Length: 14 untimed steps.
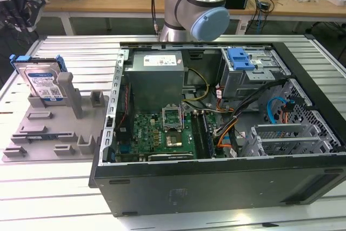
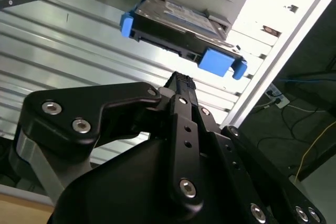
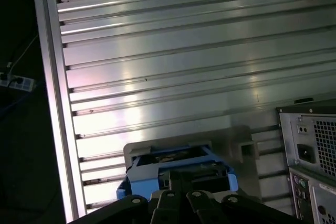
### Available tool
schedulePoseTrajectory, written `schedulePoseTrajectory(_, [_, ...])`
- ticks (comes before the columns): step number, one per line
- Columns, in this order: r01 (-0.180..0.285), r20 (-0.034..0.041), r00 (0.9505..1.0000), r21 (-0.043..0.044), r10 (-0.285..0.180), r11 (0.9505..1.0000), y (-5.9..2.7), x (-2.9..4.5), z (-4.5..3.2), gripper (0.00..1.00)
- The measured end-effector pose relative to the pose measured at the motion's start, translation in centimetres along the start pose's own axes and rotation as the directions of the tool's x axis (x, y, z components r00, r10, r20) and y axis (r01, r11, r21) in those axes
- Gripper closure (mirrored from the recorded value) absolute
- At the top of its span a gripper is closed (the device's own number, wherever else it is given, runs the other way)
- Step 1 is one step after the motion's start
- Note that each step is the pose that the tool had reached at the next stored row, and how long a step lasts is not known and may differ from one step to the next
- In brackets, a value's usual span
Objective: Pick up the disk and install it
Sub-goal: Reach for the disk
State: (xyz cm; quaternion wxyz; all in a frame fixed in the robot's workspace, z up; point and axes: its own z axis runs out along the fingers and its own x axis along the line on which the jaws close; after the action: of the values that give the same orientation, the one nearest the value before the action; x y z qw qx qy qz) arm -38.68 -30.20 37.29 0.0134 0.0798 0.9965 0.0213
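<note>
The arm (image 1: 195,4) rises at the far side; its gripper (image 2: 181,81) has the 2 fingers pressed together, holding nothing.

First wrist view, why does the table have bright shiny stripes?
In the first wrist view, light glares off the ribbed metal table in bands, while the area past its edge is dark; in the second wrist view the table near the disk is washed out white; the exterior view is evenly lit.
</note>
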Motion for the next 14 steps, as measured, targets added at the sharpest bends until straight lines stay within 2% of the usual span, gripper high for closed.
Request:
schedulePoseTrajectory(4, [-0.001, 0.0002, 1.0, 0.0, 0.001, 1.0, 0.27, 1.42, -0.02, 0.89])
schedulePoseTrajectory(5, [-0.002, 0.0001, 1.0, 0.0002, 0.002, 1.0, 0.34, 1.58, -0.02, 0.89])
schedulePoseTrajectory(14, [-0.002, -0.0004, 1.0, 0.0008, 0.002, 1.0, 0.33, 1.58, -0.02, 0.89])
